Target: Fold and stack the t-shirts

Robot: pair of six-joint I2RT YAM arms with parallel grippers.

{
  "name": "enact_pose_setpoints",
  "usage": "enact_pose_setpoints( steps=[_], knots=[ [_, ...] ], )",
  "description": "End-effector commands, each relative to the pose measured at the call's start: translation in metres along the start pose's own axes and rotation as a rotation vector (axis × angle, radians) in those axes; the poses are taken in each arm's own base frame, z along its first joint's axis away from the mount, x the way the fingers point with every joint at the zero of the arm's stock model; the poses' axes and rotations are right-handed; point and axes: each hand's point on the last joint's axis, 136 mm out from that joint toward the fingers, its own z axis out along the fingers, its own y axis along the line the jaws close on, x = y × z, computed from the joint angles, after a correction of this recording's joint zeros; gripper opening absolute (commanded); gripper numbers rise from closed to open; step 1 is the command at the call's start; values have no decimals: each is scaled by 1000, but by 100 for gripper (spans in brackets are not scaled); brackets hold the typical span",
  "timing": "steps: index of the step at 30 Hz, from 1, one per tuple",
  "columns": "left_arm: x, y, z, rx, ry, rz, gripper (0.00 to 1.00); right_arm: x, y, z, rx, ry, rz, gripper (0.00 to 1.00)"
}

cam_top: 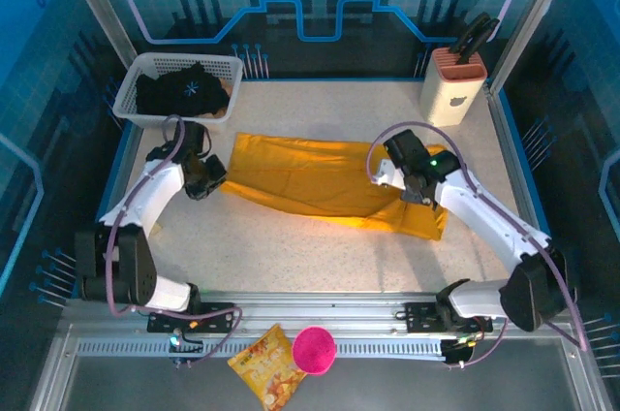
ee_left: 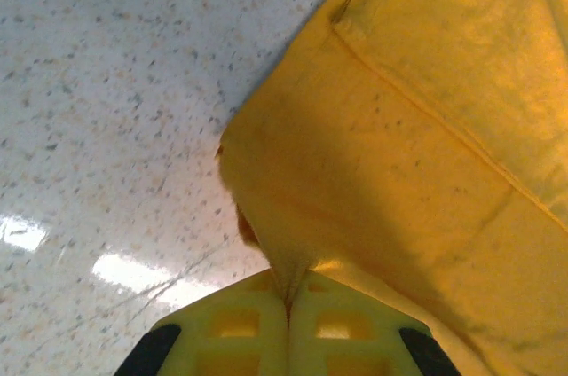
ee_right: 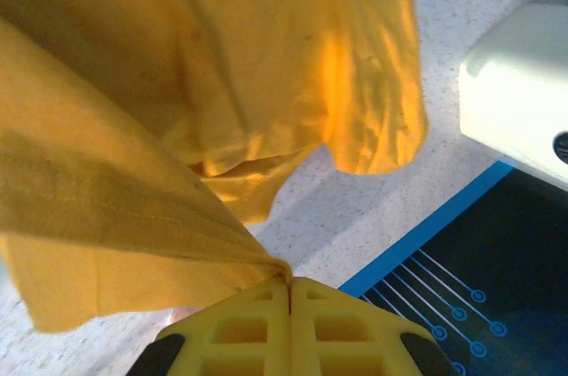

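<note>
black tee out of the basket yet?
No, the black tee lies inside the white basket at the back left corner.

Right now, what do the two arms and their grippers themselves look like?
The left arm and right arm have white shell links with black joints and bases. A thin purple-grey cable loops off each wrist. The left gripper and right gripper have yellow plastic fingers with rectangular moulded recesses, flanked by black parts.
</note>
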Motion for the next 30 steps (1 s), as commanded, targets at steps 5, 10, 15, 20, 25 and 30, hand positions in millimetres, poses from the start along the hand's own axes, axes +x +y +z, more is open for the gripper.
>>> enact_pose_setpoints(
  steps=[5,10,15,20,25,30],
  knots=[
    [-33,-14,15,-2,-31,-36,0,-32,-69,21,109,-88,131,0],
    [-47,-25,30,-11,-12,-17,0,-42,-83,52,93,-59,128,0],
    [-59,-29,49,-53,16,6,0,-45,-89,84,69,-4,145,0],
    [-63,-21,67,-116,38,7,0,-46,-86,110,36,28,187,0],
    [-60,-13,87,-152,70,-4,41,-47,-75,136,-23,58,249,0],
    [-59,-10,92,-171,82,5,69,-47,-69,162,-67,89,362,8]
  ],
)
